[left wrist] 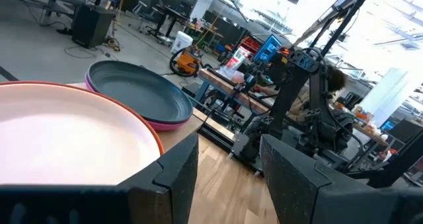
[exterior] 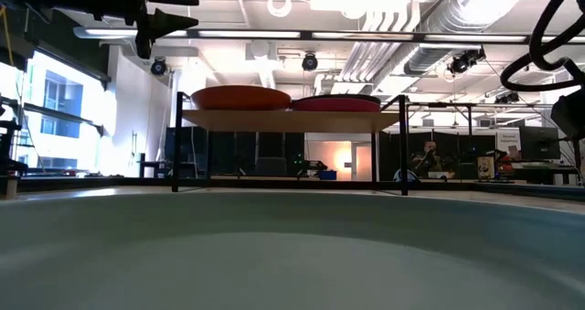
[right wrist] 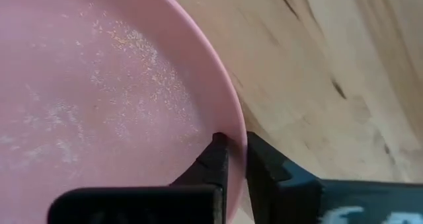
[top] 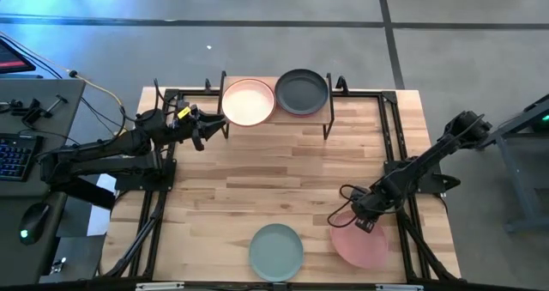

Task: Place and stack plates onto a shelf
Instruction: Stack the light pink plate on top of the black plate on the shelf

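Note:
On the shelf at the table's far edge, the terracotta orange plate lies alone, its inside looking cream peach. Beside it the dark grey plate lies on the magenta plate. My left gripper hovers open just left of the shelf, level with the orange plate, touching nothing. The salmon pink plate is near the table's near right corner, with my right gripper shut on its far rim. The pale teal plate rests flat at the near edge. My right gripper pinches the salmon plate's rim at its far edge. One finger is inside the plate and the other is outside the rim. The fingers slant down from the far right side. I cannot tell whether the plate is lifted off the table.
The shelf's black legs stand on the tabletop, whose black frame rails run along the left and right sides. Bare wood lies between the shelf and the near plates. A keyboard and cables sit on a desk to the left.

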Action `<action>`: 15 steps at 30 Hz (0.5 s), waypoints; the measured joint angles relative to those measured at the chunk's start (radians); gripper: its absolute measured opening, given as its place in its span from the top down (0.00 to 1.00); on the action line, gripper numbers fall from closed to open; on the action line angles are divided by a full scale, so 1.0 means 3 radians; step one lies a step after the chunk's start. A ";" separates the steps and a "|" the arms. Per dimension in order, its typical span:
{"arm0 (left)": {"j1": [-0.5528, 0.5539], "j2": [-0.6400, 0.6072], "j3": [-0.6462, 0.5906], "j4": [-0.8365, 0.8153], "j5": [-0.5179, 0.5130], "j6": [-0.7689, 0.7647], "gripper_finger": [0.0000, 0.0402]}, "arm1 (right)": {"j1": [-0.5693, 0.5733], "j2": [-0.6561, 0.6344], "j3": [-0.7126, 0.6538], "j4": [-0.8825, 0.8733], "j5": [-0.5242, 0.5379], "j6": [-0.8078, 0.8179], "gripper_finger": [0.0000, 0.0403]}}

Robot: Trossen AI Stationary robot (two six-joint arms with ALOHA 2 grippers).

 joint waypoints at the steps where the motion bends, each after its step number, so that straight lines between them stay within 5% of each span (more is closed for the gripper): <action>1: 0.0000 0.0000 0.0000 -0.0002 0.0000 -0.0001 0.62 | 0.0000 0.0002 0.0009 0.0001 0.0008 0.0000 0.96; 15: 0.0000 0.0000 0.0000 -0.0005 0.0000 0.0003 0.62 | -0.0044 -0.0268 0.0257 -0.0267 -0.0005 -0.0085 1.00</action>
